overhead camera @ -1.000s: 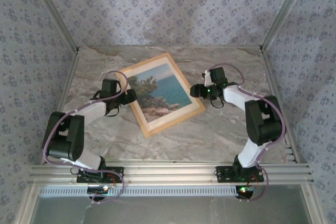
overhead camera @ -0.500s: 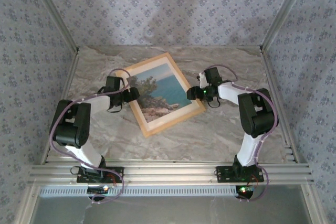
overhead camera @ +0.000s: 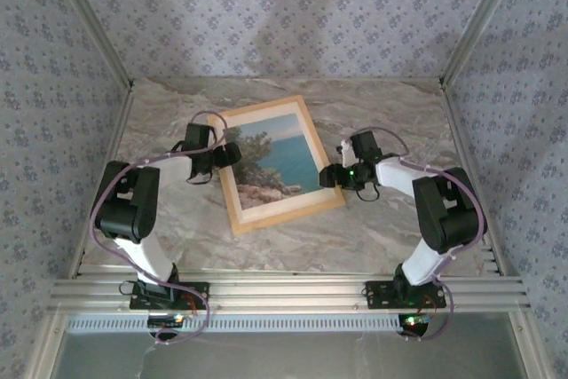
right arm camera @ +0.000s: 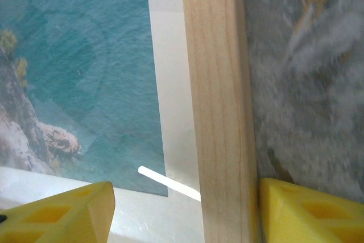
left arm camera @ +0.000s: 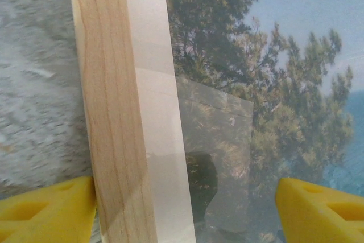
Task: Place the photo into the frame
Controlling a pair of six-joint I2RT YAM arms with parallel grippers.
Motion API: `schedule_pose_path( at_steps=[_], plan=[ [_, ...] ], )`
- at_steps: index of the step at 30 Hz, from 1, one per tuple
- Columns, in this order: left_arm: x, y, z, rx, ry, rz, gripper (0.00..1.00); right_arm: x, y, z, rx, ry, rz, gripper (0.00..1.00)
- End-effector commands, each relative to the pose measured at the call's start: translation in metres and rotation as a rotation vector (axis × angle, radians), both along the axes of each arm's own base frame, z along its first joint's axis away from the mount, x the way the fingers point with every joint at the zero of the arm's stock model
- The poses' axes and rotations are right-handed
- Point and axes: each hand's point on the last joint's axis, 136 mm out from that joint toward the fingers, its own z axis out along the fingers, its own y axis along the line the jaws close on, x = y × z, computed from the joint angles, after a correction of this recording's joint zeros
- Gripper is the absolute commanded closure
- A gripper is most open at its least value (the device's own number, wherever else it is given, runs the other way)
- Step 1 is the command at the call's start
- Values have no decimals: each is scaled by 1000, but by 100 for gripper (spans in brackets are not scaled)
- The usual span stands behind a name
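The light wood frame [overhead camera: 286, 215] lies flat on the marble table, a little tilted, with the photo [overhead camera: 271, 159] of sea, trees and rocks inside it under a reflecting pane. My left gripper [overhead camera: 232, 153] is open at the frame's left side. In the left wrist view its gripper [left arm camera: 185, 214] straddles the wooden rail [left arm camera: 111, 112], one yellow fingertip [left arm camera: 45, 209] against the rail's outer edge and the other over the photo [left arm camera: 273, 83]. My right gripper [overhead camera: 327, 177] is open at the right side. In its wrist view the gripper [right arm camera: 185, 211] straddles the rail [right arm camera: 216, 101] likewise.
The marble table [overhead camera: 355, 237] is boxed in by patterned walls at the back and both sides. An aluminium rail [overhead camera: 284, 290] runs along the near edge by the arm bases. A thin white glint [right arm camera: 168, 181] lies across the photo's white margin.
The frame has turned clockwise and sits squarer to the table. The left gripper has moved away from the bases, and the right gripper has come nearer, both staying at the frame's sides.
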Motion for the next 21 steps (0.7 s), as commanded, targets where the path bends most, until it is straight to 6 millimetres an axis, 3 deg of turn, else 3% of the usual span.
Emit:
schedule_pose_path(
  at_steps=[1,5,13,21],
  plan=[
    [5,-50,21,-94,-45,-146,20,-23,16,8,61,25,29,32],
    [10,-61,19,-90,-41,-167,20,-40,15,2,50,51,30,32],
    [21,-58,15,-22,-37,-189,20,-63,14,2,26,79,49,32],
    [29,-30,35,97,-100,-169,16,-44,-10,28,-111,-36,46,31]
  ],
)
